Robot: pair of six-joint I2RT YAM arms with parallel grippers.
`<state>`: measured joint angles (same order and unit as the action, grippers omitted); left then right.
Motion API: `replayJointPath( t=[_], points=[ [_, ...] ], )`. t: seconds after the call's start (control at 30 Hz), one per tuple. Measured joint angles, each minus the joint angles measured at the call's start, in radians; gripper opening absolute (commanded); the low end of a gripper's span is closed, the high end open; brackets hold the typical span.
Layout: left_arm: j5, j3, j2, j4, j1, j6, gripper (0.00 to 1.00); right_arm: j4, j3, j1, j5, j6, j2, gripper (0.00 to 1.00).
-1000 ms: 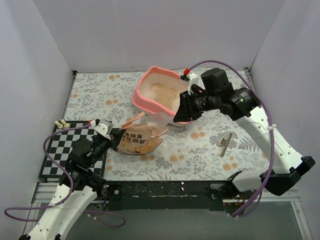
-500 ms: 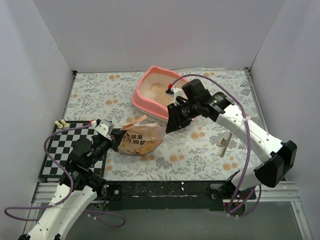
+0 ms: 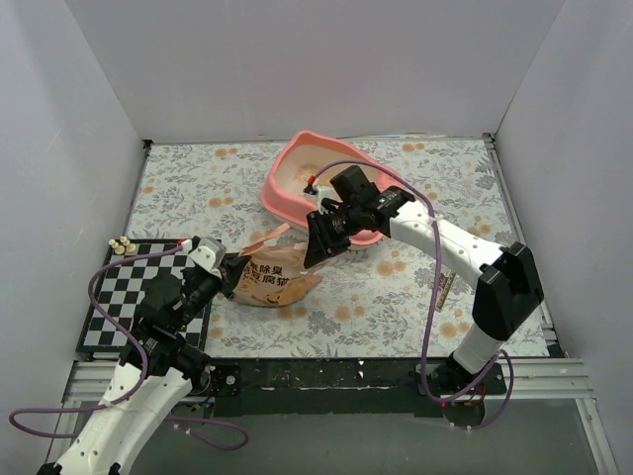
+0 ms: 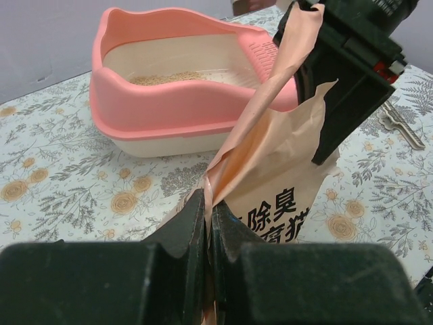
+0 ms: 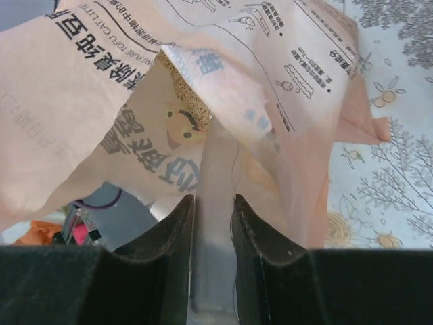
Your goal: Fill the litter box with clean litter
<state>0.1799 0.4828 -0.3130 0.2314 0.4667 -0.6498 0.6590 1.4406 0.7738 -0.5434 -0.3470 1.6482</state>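
The left gripper (image 4: 208, 220) is nearly closed, pinching a thin torn edge of the orange-tan bag (image 4: 284, 183). The bag lies on the tabletop (image 3: 198, 188) toward its near edge, left of the middle. The right gripper (image 5: 212, 203) stands part-way open, its fingers (image 5: 177, 230) clamped on either side of a clear plastic scoop at the bag's open mouth, which it holds raised above the tabletop. The litter box (image 4: 169, 108) sits against the far edge of the tabletop, slightly right of the middle and just beyond the bag. A thin layer of clean litter (image 4: 166, 78) covers part of its cream floor.

From above, the right arm crosses the box's near right corner and hides most of the inside, so how far the granules spread cannot be told. The left wrist view cuts off the bottom of the bag behind its own fingers. The right wrist view is filled with crumpled bag, and a small patch of tan granules (image 5: 193, 101) shows inside a fold. A flat metal piece (image 3: 442, 287) near the right edge of the tabletop is too small to identify.

Large dark characters on the bag include 除臭, and the row below is partly covered. Upside down in the right wrist view, a small English line includes "TOFU CAT", beside little instruction drawings.
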Motion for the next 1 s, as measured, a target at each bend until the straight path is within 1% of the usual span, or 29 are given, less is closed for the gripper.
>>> replayJointPath(
  t=[0.13,0.23,0.27,0.37,0.6,0.83,1.0],
  points=[
    [0.014,-0.002,0.001,0.000,0.000,0.016,0.00,-0.133,-0.077,-0.011,-0.113,-0.054,0.042,0.01],
    [0.043,-0.002,0.001,0.003,0.000,0.026,0.00,-0.307,-0.190,-0.030,-0.224,-0.142,0.058,0.01],
    [0.053,-0.003,0.001,0.004,0.000,0.031,0.00,-0.396,-0.246,-0.038,-0.267,-0.191,0.059,0.01],
    [0.077,-0.003,0.001,0.007,0.000,0.041,0.00,-0.573,-0.335,-0.054,-0.337,-0.299,0.060,0.01],
    [0.090,-0.003,0.000,0.010,0.000,0.056,0.00,-0.873,-0.437,-0.059,-0.439,-0.497,0.060,0.01],
    [0.090,0.005,-0.007,0.023,0.000,0.063,0.00,-1.300,-0.586,-0.089,-0.513,-0.777,0.060,0.01],
    [0.089,0.010,-0.011,0.029,0.000,0.063,0.00,-1.469,-0.650,-0.109,-0.537,-0.902,0.047,0.01]
  ],
)
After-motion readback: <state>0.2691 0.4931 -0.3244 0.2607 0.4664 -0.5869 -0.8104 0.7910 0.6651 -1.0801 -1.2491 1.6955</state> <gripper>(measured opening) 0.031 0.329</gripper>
